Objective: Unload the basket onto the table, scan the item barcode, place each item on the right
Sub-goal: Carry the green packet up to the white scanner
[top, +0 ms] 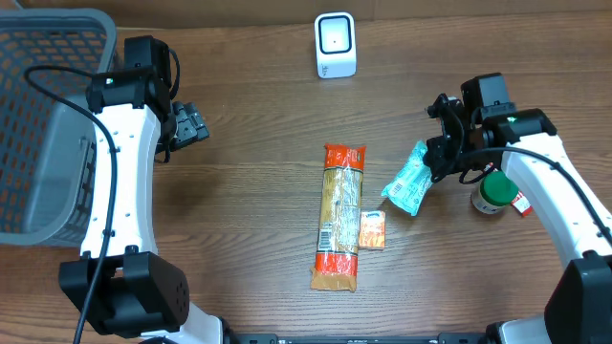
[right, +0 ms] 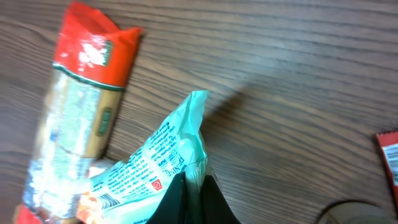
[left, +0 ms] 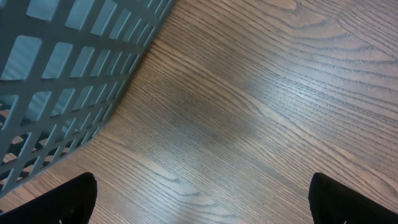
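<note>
Right gripper (top: 438,161): jaws closed narrow, pinching one edge of the teal packet (top: 406,182). In the right wrist view the two dark fingers (right: 214,202) meet on the crimped seam of the teal packet (right: 155,162).

Teal packet: right of centre on the table (top: 249,191), hanging tilted from the grip. Whether its low end touches the wood cannot be told. Its face carries lines of blue print, too blurred to read, and a small red square mark. No brand name is legible.

Left gripper (top: 194,125): jaws spread wide, holding nothing. It is at far left, just beside the grey basket (top: 48,124). In the left wrist view only the two black fingertips (left: 68,202) show at the near corners, over bare wood, with the basket (left: 62,68) wall at far left.

White scanner (top: 336,44): upright at far centre, well apart from the teal packet.

Long packet (top: 340,215) with orange-red ends: flat at centre, lengthwise near to far; print too small to read. A small orange packet (top: 372,230) lies against its right side.

Green-capped jar (top: 492,194): right of the teal packet, beside the right arm. A red-edged item (top: 519,203) lies just right of it.
</note>
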`<state>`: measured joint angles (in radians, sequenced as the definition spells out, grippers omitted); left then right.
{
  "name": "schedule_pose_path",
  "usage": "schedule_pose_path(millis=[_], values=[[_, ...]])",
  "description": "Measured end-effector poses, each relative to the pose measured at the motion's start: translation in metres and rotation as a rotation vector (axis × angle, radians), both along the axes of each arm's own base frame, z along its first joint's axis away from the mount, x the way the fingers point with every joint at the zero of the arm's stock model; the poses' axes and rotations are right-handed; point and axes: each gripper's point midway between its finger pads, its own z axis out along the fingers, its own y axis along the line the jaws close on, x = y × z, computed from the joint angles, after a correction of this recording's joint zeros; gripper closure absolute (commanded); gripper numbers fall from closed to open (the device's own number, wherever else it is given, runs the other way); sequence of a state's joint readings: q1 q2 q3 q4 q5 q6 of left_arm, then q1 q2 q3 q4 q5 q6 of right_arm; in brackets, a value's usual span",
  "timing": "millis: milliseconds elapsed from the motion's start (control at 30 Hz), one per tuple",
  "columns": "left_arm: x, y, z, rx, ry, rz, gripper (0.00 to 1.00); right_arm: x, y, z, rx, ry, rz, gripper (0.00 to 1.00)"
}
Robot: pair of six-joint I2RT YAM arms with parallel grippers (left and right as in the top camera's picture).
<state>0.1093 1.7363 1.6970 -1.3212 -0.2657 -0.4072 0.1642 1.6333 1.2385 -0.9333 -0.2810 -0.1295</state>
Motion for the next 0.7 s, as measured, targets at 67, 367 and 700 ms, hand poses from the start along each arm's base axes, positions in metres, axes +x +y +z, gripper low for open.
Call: schedule_pose_path(millis=[67,367,700], values=[[0.0,0.0,0.0,0.0,0.0,0.0,0.0,0.002,0.005,0.002,0.028,-0.008,0.008,0.97],[0.0,0.0,0.0,0.0,0.0,0.0,0.0,0.035,0.003,0.063,-0.02,-0.144,-0.022,0.97],[0.0,0.0,0.0,0.0,0.0,0.0,0.0,0.086,0.036,0.167,-0.198,-0.547,-0.016,0.97]])
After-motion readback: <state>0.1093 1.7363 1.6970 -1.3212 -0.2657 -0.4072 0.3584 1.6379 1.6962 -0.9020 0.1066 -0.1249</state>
